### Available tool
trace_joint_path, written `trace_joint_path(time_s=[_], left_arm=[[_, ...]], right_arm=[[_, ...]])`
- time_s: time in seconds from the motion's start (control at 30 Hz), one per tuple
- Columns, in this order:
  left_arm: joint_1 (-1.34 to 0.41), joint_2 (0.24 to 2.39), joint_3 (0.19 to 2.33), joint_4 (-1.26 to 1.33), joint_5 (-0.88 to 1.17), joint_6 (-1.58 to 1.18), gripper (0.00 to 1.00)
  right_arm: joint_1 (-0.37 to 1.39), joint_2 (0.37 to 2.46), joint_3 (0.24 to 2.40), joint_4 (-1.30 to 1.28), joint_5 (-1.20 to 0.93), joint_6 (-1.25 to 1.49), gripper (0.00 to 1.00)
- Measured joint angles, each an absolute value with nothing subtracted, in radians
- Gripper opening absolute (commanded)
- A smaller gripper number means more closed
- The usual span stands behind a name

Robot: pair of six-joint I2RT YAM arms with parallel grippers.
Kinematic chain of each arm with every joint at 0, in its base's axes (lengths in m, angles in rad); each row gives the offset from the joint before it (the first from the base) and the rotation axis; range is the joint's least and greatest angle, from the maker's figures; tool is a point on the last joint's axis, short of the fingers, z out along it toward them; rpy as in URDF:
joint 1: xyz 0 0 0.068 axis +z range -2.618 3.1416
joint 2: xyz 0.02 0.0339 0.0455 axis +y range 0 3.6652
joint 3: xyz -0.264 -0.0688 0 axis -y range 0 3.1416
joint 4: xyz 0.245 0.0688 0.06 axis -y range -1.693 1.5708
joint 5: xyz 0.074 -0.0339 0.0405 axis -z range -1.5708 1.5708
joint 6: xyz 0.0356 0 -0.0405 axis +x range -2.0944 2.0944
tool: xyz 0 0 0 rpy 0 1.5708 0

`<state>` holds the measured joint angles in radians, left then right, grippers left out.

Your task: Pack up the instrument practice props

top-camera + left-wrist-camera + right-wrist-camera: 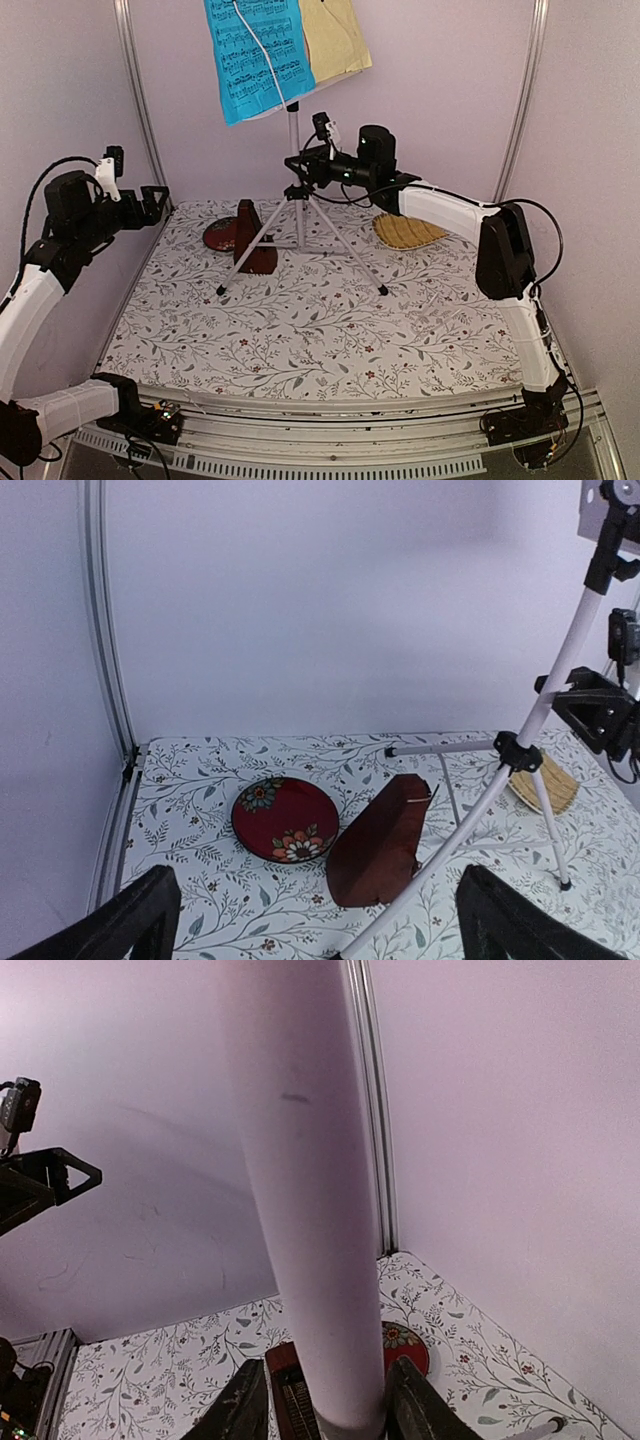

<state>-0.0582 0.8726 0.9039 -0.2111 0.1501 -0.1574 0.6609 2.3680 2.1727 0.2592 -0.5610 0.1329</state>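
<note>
My right gripper (298, 172) is straddling the music stand (294, 125) pole, jaws ajar; my left gripper (155, 203) is gaping empty. Only the top view is showing the blue sheet (255, 55) with printed staves.

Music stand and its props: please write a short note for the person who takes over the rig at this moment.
The left gripper is open and empty, raised near the left edge of the table.
The right gripper has its jaws open around the pole of the music stand; a gap shows on one side, so there is no grip yet.
The stand is upright at the back, legs spread. The blue sheet and pale-yellow sheet are on its desk. The metronome stands by the stand's left-hand leg.
Done: nothing packed.
Left: everything; probably sheets off first, then stand and metronome.
</note>
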Motion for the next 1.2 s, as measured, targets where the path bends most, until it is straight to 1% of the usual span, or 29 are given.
trace_joint_path(time_s=[0.1, 0.23, 0.33, 0.43, 0.5, 0.83, 1.2], left_arm=[[-0.058, 0.873, 0.904, -0.211, 0.150, -0.157, 0.98], [-0.058, 0.873, 0.904, -0.211, 0.150, -0.157, 0.98], [-0.058, 0.873, 0.904, -0.211, 0.150, -0.157, 0.98], [-0.058, 0.873, 0.904, -0.211, 0.150, -0.157, 0.98], [-0.058, 0.873, 0.904, -0.211, 0.150, -0.157, 0.98], [-0.058, 0.873, 0.902, -0.211, 0.149, -0.157, 0.98], [-0.058, 0.873, 0.900, -0.210, 0.146, -0.157, 0.98]], right_arm=[[0.662, 2.393, 2.191, 0.270, -0.571, 0.128, 0.30], [0.662, 2.400, 2.193, 0.273, -0.567, 0.110, 0.11], [0.665, 2.400, 2.193, 0.277, -0.564, 0.049, 0.04], [0.669, 2.397, 2.184, 0.281, -0.552, 0.031, 0.02], [0.675, 2.368, 2.139, 0.293, -0.525, 0.022, 0.02], [0.712, 2.125, 1.790, 0.330, -0.415, -0.026, 0.01], [0.705, 1.968, 1.587, 0.345, -0.316, -0.052, 0.01]])
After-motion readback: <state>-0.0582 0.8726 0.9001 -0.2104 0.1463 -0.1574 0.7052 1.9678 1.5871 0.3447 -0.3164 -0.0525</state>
